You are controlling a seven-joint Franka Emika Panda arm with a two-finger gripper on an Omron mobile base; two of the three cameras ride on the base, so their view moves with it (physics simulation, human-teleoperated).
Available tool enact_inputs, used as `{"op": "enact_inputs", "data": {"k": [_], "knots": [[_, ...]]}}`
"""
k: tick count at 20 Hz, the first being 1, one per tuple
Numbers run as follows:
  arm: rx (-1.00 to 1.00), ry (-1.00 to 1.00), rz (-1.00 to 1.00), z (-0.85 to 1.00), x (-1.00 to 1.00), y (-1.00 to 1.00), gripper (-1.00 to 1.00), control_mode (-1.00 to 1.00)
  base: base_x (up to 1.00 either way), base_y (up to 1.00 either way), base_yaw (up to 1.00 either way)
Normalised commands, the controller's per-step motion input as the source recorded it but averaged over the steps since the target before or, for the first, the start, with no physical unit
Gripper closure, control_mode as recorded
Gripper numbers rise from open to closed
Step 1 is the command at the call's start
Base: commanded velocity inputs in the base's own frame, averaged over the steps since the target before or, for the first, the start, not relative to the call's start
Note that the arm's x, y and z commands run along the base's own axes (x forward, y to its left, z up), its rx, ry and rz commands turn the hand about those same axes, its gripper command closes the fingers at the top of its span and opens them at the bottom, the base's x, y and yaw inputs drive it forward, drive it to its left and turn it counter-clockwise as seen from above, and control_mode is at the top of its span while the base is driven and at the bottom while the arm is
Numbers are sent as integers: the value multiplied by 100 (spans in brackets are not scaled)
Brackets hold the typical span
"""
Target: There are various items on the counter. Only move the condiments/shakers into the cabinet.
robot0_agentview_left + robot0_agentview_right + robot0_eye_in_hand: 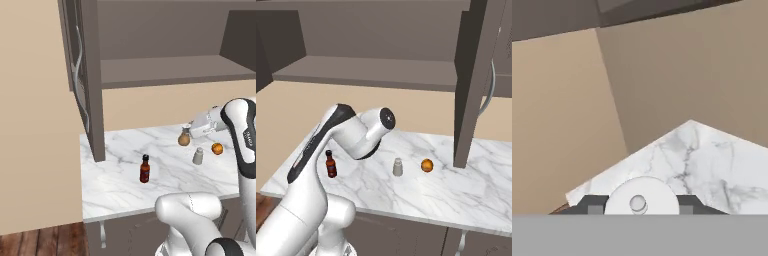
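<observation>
The tan bulbous shaker [184, 138] stands at the back of the marble counter [120, 150]. My gripper [189, 128] reaches it from the right, at its white top. In the hand view the round white top [641, 196] sits between my two dark fingertips [592, 205], which touch it on both sides. The dark red bottle [145, 169] [331, 164] stands toward the front. The grey shaker [198, 156] [398, 167] stands beside the orange fruit [217, 148] [427, 165]. Above, the cabinet [175, 70] [371, 70] is open. My arm hides the tan shaker in the right base view.
The cabinet's door [80, 75] [468, 75] hangs open over the counter's left end, its silver handle [76, 70] [491, 92] facing outward. A beige wall [557, 115] lies beyond the counter's corner. Wooden floor [40, 240] shows at lower left.
</observation>
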Motion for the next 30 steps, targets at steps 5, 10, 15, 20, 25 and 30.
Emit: {"op": "enact_inputs", "data": {"k": [5,10,15,20,25,30], "knots": [[1,12,-21,100,10,3,100,-100,0,0,0],[2,12,-18,97,16,0,100,-100,0,0,0],[2,2,-11,86,0,-2,100,-100,0,0,0],[2,-4,-7,62,0,-2,100,-100,0,0,0],[0,-11,0,4,0,0,100,-100,0,0,0],[-2,-26,0,8,-1,0,100,-100,0,0,0]]}}
